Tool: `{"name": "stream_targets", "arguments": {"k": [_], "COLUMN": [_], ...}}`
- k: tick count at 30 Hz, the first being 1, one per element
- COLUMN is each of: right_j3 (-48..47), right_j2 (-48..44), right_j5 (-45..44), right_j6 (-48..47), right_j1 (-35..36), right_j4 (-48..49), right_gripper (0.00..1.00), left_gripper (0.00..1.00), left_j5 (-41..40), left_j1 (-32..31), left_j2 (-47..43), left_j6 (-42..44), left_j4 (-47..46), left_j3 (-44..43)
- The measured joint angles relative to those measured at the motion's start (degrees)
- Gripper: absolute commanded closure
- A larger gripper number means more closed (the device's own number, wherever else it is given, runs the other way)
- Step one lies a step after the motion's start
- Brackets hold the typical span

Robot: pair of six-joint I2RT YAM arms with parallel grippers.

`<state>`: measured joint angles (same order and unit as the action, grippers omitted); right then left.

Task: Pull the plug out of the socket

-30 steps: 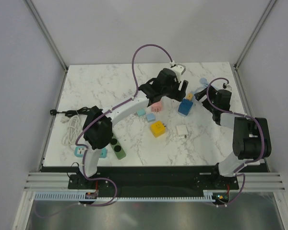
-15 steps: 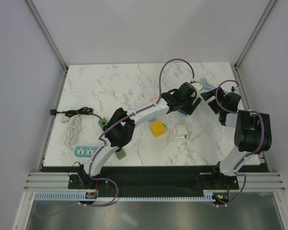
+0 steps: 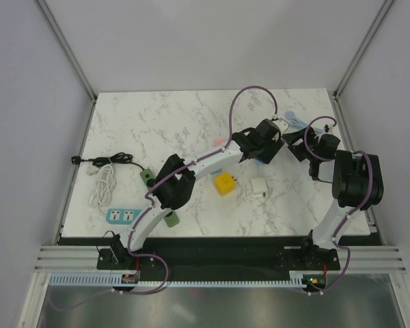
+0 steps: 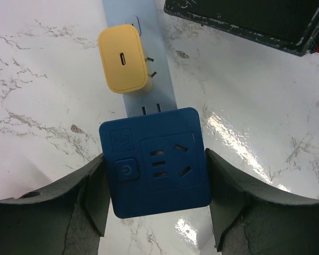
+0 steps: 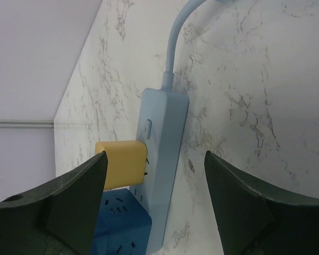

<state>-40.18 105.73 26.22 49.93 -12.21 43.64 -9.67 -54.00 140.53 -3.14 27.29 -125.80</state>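
Note:
A light-blue power strip (image 4: 162,79) lies on the marble at the back right. A yellow plug (image 4: 122,59) sits in its side with its prongs partly showing. A dark blue cube socket (image 4: 155,162) is plugged in beside it. My left gripper (image 4: 155,196) is shut on the cube, one finger against each side. My right gripper (image 5: 155,186) is open wide, level with the yellow plug (image 5: 120,163) and the strip (image 5: 165,138), touching neither. In the top view both grippers, left (image 3: 266,147) and right (image 3: 297,147), meet at the strip (image 3: 295,121).
A yellow cube (image 3: 225,183) and a white charger (image 3: 260,187) lie in front of the strip. A coiled white cable (image 3: 102,183), a teal strip (image 3: 121,216) and green sockets (image 3: 169,219) are at the left. The table's right edge is close.
Over the last second my left arm came down to the blue cube. My right gripper moved in beside the strip. Little has moved in the last half second.

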Motion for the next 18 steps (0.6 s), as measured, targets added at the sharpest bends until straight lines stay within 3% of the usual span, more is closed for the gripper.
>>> {"name": "stream_targets", "arguments": {"k": [2,3,9,18], "right_j3": [0.0,0.0,0.0,-0.4], "right_j2": [0.7,1.1,3.6,5.4], "right_j5": [0.9,1.2,3.1,5.0], "right_j6": [0.6,1.0,3.3,4.7], "right_j1": [0.0,0.0,0.0,1.0], "right_j4": [0.7,1.1,4.3,5.7], "right_gripper": [0.19,0.2,0.25,0.25], "left_gripper": [0.96,0.98,0.98,0.98], "left_j5": [0.7,1.2,6.6,17.0], "left_j1": [0.3,0.5,2.9,8.6], "left_j2": [0.0,0.0,0.0,0.0], "left_j6": [0.0,-0.2,-3.2,-8.5], "left_j4": [0.2,0.3,0.1,-2.4], "left_j3": [-0.1,-0.1,-0.1,0.6]}}
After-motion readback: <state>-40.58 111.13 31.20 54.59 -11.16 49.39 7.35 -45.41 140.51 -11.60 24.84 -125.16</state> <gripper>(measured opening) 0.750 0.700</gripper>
